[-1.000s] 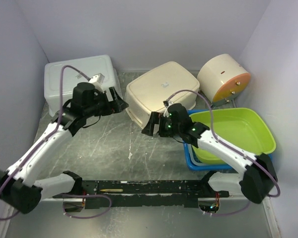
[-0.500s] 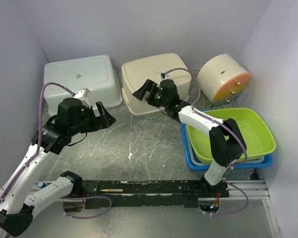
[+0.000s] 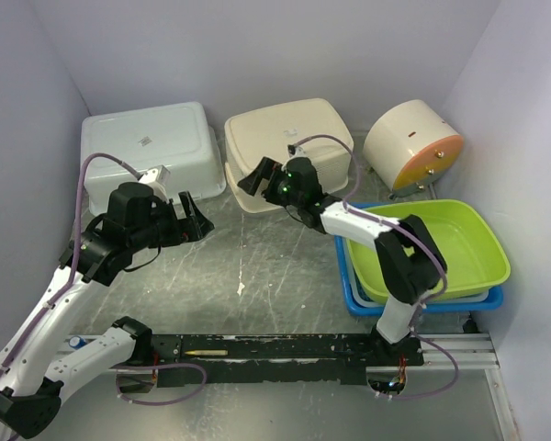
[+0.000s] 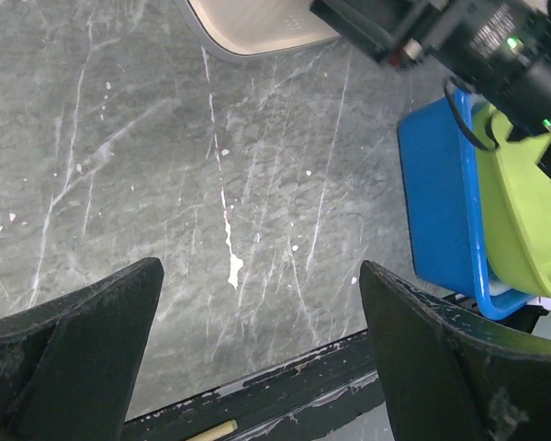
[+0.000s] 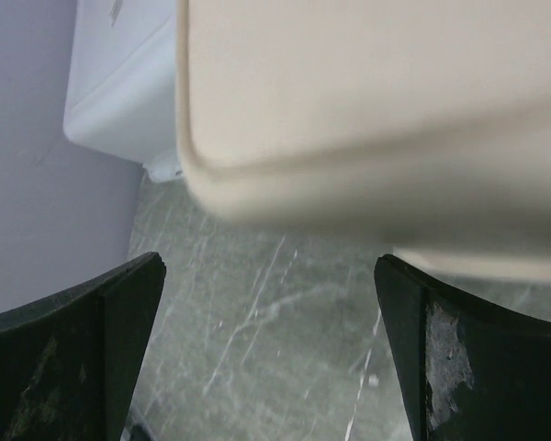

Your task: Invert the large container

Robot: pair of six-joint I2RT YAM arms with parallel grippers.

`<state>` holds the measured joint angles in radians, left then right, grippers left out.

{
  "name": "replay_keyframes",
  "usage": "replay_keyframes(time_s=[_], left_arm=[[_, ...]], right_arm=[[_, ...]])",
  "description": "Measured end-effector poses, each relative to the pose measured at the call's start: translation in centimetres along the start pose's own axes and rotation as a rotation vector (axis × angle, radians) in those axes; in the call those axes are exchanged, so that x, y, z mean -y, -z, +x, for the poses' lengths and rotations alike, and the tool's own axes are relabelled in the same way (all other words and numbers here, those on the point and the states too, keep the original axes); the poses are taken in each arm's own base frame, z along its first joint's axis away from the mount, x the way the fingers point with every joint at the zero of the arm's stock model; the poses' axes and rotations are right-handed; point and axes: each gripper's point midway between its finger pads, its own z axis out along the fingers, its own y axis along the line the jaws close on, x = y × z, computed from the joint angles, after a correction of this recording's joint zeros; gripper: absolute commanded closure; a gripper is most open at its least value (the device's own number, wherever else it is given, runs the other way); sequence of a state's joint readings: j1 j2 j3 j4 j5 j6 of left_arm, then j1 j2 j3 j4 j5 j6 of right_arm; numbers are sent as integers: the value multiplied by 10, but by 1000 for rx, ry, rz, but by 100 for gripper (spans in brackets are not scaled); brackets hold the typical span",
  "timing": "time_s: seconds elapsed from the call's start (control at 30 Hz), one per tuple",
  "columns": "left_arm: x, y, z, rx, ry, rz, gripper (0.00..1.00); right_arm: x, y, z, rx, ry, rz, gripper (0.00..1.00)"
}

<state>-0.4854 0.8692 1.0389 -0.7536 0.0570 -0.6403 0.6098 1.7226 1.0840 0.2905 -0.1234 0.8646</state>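
The large cream container (image 3: 285, 147) lies bottom up on the table at the back middle. It also shows in the right wrist view (image 5: 367, 110) and, as a corner, in the left wrist view (image 4: 248, 23). My right gripper (image 3: 253, 175) is open and empty, just in front of the container's near left corner, not touching it; its wrist view (image 5: 271, 358) shows bare table between the jaws. My left gripper (image 3: 185, 216) is open and empty over the table, left of the container; its wrist view (image 4: 262, 367) shows table and rail between the jaws.
A white tub (image 3: 147, 147) lies bottom up at the back left, touching the cream one. A round cream and orange container (image 3: 411, 142) lies at the back right. A green tub (image 3: 436, 248) sits nested in a blue tub (image 3: 349, 292) at the right.
The cream container has gone from tilted near the table's middle to flat against the back. Both grippers have moved, the right one towards the back, the left one towards the near left.
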Motion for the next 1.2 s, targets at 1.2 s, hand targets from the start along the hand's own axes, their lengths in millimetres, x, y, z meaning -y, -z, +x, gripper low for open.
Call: replay_keyframes(time_s=[1.2], left_arm=[[33,-35,-3,-53,-92,179,2]], right_arm=[[87,296,-2,-212,312,749,34]])
